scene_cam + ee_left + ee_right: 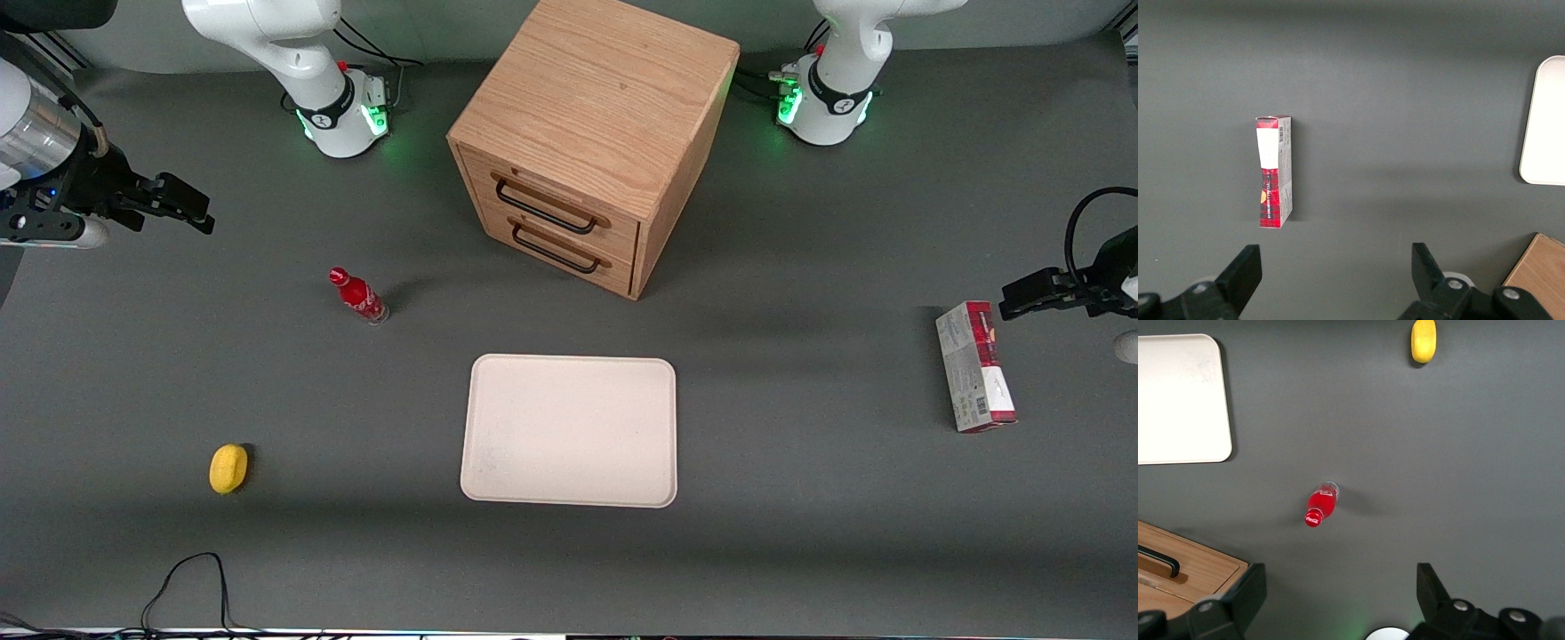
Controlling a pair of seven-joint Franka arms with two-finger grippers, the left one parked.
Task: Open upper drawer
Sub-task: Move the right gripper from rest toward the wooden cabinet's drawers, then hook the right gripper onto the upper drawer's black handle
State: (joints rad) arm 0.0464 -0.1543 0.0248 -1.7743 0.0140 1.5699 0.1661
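Cabinet: oak, well apart from the jaws, toward mid-table. 
Tray: cream, nearer the camera than the cabinet. 
Upper drawer: shut, black handle, above the lower drawer. 
Gripper: jaws wide, holding nothing, raised at the working arm's end. 
Bottle: red, upright, below the jaws. 
Lemon: yellow, nearest the camera.

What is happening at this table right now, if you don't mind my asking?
The right arm is meant to open the upper drawer of the oak cabinet, but it has not reached it yet. Its end effector hangs open above the table toward the working arm's end, holding nothing. Both drawers look shut. A red bottle, a lemon, a cream tray and a small box sit untouched on the table.
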